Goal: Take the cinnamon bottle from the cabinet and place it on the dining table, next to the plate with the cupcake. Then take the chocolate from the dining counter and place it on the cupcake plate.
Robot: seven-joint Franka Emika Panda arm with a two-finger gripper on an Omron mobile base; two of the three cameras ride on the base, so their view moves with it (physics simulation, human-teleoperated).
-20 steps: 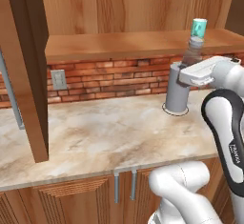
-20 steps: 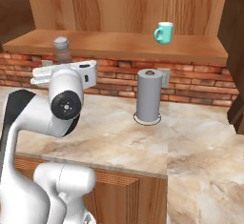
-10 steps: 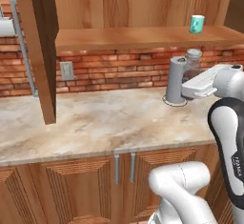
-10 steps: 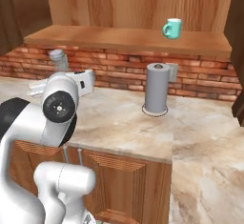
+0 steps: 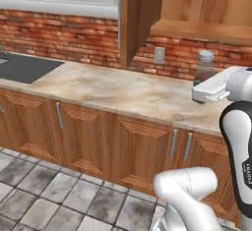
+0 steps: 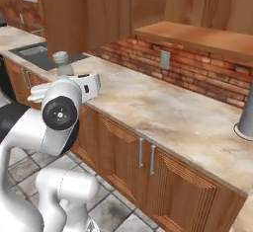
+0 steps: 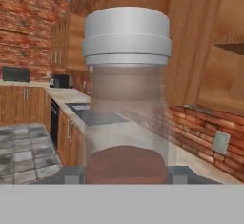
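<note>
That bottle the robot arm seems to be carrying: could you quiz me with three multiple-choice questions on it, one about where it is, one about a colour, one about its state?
1. Where is the cinnamon bottle?
A. On the cabinet shelf
B. At the gripper, off the counter
C. In the sink

2. What colour is its cap?
A. Red
B. Green
C. Light grey

3. How does the bottle stand?
A. Upright
B. Lying on its side
C. Upside down

Answers:
1 B: the hand view has it right above the fingers, and the right base view shows it at the end of the arm, in front of the counter.
2 C: the cap looks pale grey in all three views.
3 A: its cap is on top, brown powder at the bottom.
</note>
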